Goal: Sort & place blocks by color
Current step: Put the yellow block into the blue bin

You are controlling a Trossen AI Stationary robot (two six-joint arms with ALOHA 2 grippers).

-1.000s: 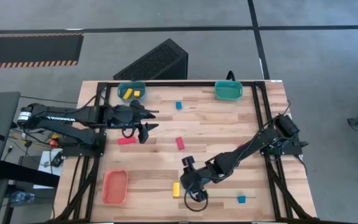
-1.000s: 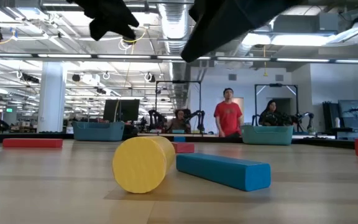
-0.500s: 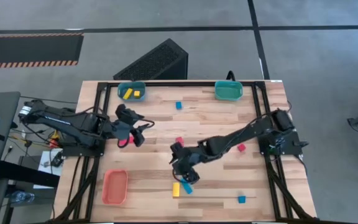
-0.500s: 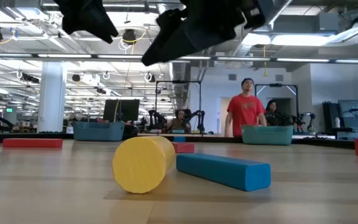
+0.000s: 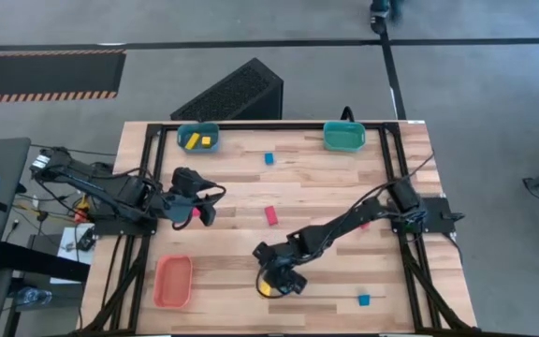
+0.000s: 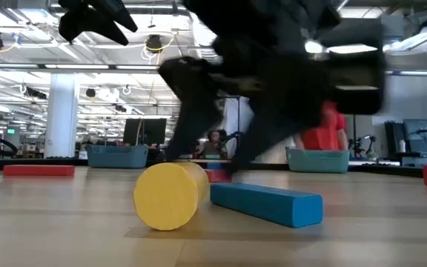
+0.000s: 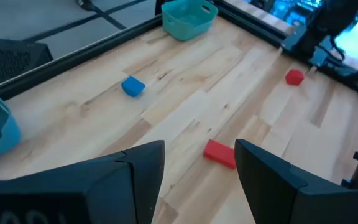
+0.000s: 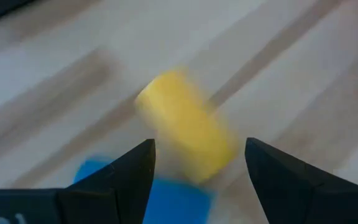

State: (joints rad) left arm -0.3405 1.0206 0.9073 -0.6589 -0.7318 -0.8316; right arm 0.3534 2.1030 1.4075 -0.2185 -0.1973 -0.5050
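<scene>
1. The right gripper (image 5: 282, 281) is low over the front part of the table (image 5: 326, 187). Its jaws are spread wide and hold nothing; in the right wrist view the two fingers (image 8: 114, 177) stand well apart.
2. The yellow block (image 8: 188, 127), a short cylinder lying on its side, is just ahead of the right jaws and about centred btw. the two fingers, not touching them as far as I can see.
3. A blue bar (image 6: 267, 203) lies just beside the yellow block, nearly touching it; in the right wrist view it shows under the gap of the jaws.
4. The left gripper (image 5: 197, 204) hovers at the left side of the table. Its jaws are spread and empty, fingers (image 7: 138, 171) apart w/ bare wood between them.
5. A red bar (image 7: 220, 154) lies ahead of the left jaws, a bit toward one finger, apart from both.
6. Farther ahead of the left jaws: a small blue cube (image 7: 133, 86), a small red cube (image 7: 294, 77) near the far table edge, and a teal tray (image 7: 189, 17) at the back corner.
7. A 2nd teal tray (image 5: 197, 137) at the back left holds two yellow blocks (image 5: 192, 141).
8. An orange tray (image 5: 172, 281) is at the front left, well apart from both jaws.
9. Another blue cube (image 5: 364, 300) is at the front right, near the edge.
10. A person in a red shirt (image 6: 325, 133) stands in the room behind, partly hidden by the arm.
</scene>
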